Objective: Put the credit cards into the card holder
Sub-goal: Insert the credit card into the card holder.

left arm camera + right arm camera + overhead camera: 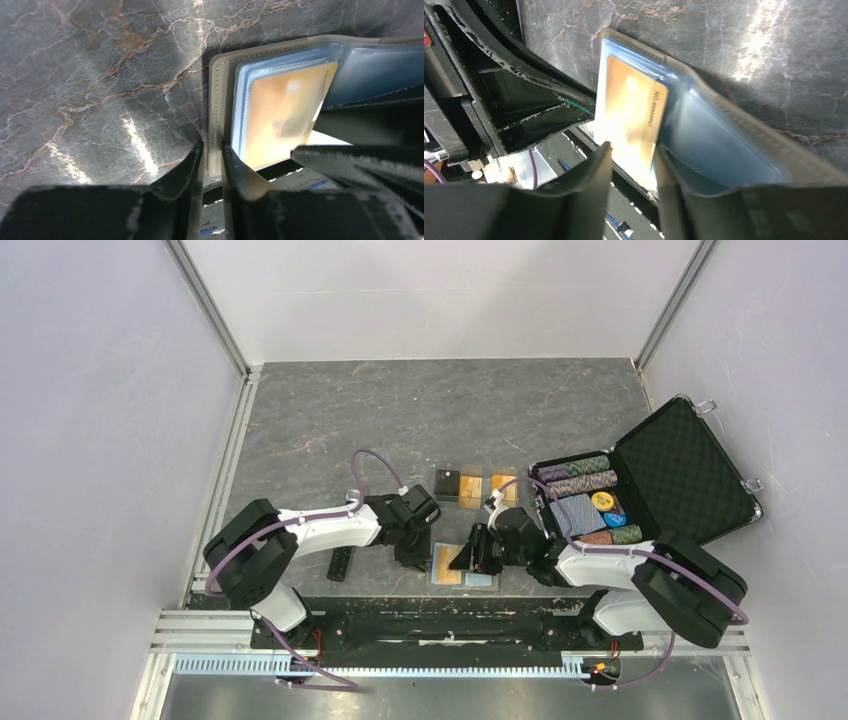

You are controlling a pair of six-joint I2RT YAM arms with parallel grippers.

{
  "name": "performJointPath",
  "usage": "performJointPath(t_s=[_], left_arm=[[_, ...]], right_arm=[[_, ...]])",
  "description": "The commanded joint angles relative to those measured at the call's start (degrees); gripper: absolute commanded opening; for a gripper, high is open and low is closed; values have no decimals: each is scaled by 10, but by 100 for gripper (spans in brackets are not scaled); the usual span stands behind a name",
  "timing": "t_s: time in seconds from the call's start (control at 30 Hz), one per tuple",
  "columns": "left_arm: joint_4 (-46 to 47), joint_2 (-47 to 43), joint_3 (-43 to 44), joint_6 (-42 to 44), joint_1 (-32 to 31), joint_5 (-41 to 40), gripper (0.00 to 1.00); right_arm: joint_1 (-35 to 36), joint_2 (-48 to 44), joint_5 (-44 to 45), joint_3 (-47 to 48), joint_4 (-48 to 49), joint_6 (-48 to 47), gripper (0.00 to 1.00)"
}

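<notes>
The card holder (481,580) lies open near the table's front edge, grey-tan outside and pale blue inside. An orange-gold credit card (445,573) sits in its left clear pocket (285,110). My left gripper (418,558) is shut on the holder's stitched grey-tan edge (216,100), which sits between its fingers (212,147). My right gripper (468,558) stands open at the card's near end (631,110), its jaws apart on either side of it (632,147). More credit cards, one dark (447,481) and two orange-gold (471,486) (505,489), lie flat further back.
An open black chip case (680,465) with rows of poker chips (585,502) stands at the right, close behind my right arm. A short black bar (340,563) lies under my left arm. A black rail (430,625) runs along the front edge.
</notes>
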Motion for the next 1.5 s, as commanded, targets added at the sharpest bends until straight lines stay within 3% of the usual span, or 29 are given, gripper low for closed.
performJointPath(t_s=[0.0,0.1,0.2,0.3,0.5,0.87,1.13,1.33,1.47], left_arm=[[-16,-39,29,34,-2,-26,31],[-33,-68,29,51,10,-23,47],[-28,-93,16,65,34,-2,55],[6,-106,-9,71,58,39,63],[107,-119,-71,36,87,121,69],[113,-122,-53,40,89,133,64],[78,-108,-6,62,89,122,61],[20,-91,56,97,100,117,62],[14,-80,99,108,119,134,64]], right_arm=[[8,-41,37,42,-105,-46,45],[8,-68,48,59,-148,-62,71],[9,-87,56,82,-185,-77,88],[9,-101,66,104,-229,-98,95],[9,-127,102,128,-291,-129,96],[-16,-108,152,166,-366,-188,93],[-28,-95,171,168,-407,-203,73],[-5,-122,104,77,-338,-132,45],[4,-145,95,63,-325,-119,44]])
